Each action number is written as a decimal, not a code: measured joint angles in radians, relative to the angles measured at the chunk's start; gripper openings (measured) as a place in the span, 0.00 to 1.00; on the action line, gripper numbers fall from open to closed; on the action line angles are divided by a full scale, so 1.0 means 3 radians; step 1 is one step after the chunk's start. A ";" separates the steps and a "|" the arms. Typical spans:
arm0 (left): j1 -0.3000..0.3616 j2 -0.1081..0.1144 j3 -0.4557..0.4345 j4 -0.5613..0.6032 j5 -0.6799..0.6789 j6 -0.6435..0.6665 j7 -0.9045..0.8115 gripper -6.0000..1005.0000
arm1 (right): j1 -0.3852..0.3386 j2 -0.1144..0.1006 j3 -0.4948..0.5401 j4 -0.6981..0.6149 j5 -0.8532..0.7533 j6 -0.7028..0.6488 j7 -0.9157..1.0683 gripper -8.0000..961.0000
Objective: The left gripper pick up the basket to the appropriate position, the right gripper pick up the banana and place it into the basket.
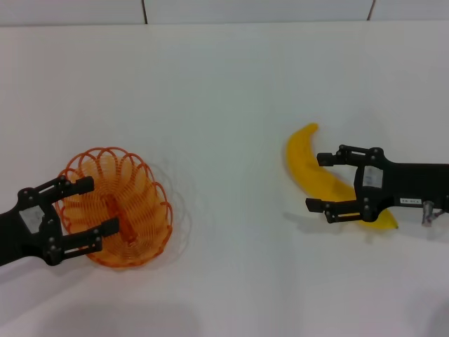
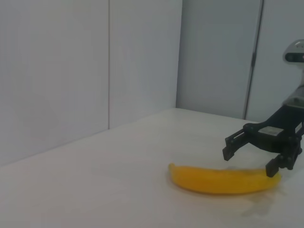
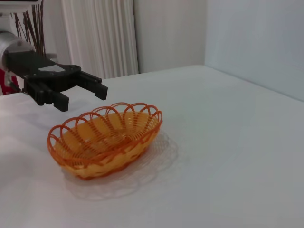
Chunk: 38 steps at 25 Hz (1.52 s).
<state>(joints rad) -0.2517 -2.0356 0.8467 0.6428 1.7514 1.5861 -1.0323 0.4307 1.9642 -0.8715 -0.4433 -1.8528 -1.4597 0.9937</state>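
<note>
The orange wire basket (image 1: 144, 200) rests on the white table at the left, empty. My left gripper (image 1: 100, 205) is open and hovers over the basket's left rim, both fingers reaching across it, not gripping. In the right wrist view the left gripper (image 3: 81, 98) stands just above the basket's (image 3: 111, 142) far rim. The yellow banana (image 1: 309, 161) lies at the right. My right gripper (image 1: 317, 181) is open and straddles the banana's lower half from the right. In the left wrist view the right gripper (image 2: 250, 160) sits just above the banana (image 2: 213, 181).
The white table (image 1: 231, 126) stretches between basket and banana with nothing on it. Its back edge meets a wall (image 1: 252, 10) at the top of the head view. Grey wall panels (image 2: 95, 71) stand behind the table.
</note>
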 joint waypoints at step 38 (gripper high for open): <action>-0.1071 -0.0030 0.0017 0.1690 0.2371 -0.0256 -0.1616 0.84 | 0.0146 0.0010 -0.0002 0.0004 0.0003 0.0006 0.0035 0.94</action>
<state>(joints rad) -0.5729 -2.0445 0.8518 1.1497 2.4627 1.5092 -1.5170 0.4745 1.9671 -0.8722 -0.4420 -1.8519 -1.4580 1.0043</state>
